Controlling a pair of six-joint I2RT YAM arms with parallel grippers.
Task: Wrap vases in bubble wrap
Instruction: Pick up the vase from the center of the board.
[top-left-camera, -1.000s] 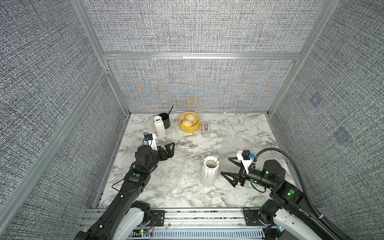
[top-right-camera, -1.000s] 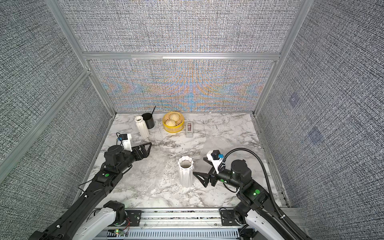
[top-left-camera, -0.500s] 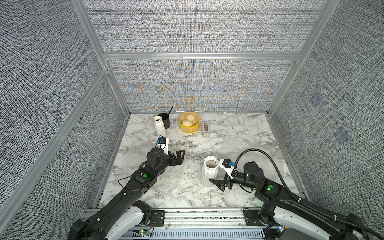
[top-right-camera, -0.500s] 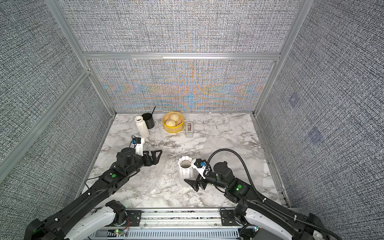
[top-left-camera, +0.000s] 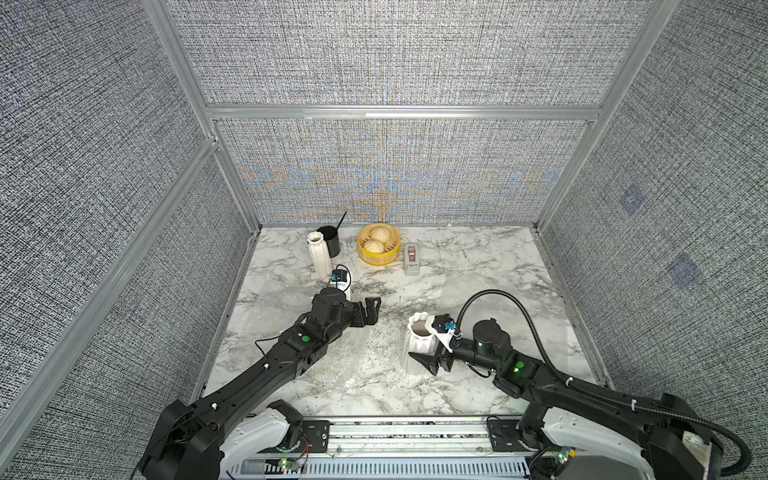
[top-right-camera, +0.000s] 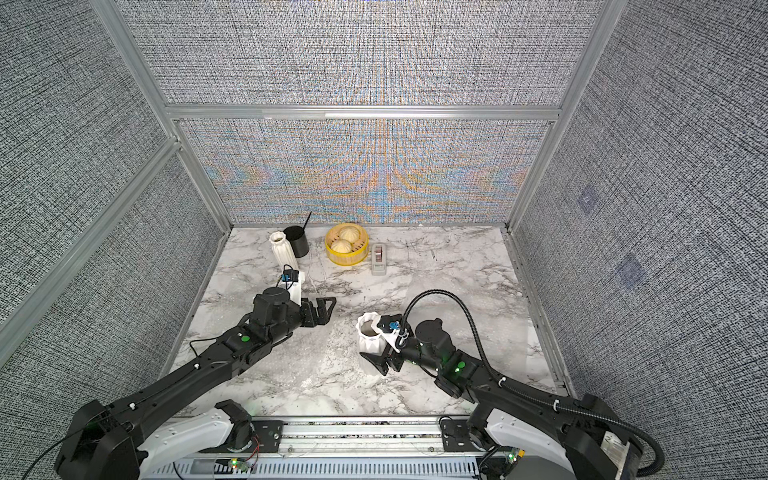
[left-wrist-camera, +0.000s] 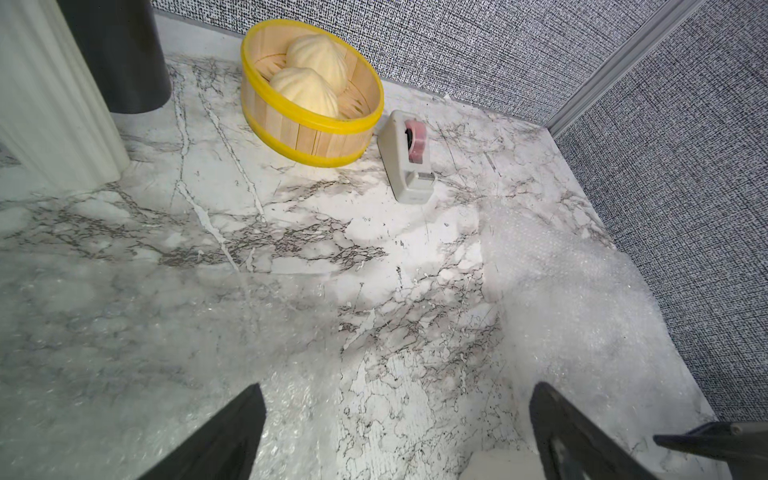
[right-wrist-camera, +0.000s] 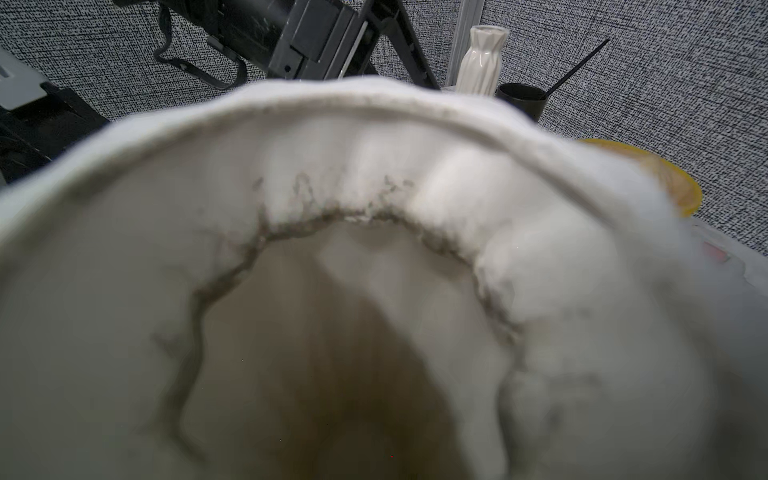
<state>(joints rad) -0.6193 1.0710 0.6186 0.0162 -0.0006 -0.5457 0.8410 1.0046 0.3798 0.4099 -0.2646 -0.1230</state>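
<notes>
Our right hand (top-left-camera: 424, 353), spread, straddles the wide vase (top-left-camera: 419, 338) just 5 o'clock of the surface's (top-left-camera: 478, 266) centre. Our left hand (top-left-camera: 371, 311), spread, hovers over bubble wrap (left-wrist-camera: 124, 332). The slim vase (top-left-camera: 320, 253) stands at 11 o'clock.

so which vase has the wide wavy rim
The wide vase near the front of the table: its open mouth has a scalloped edge. The slim vase at the back, beside the black mug, tapers to a narrow neck instead.
</notes>
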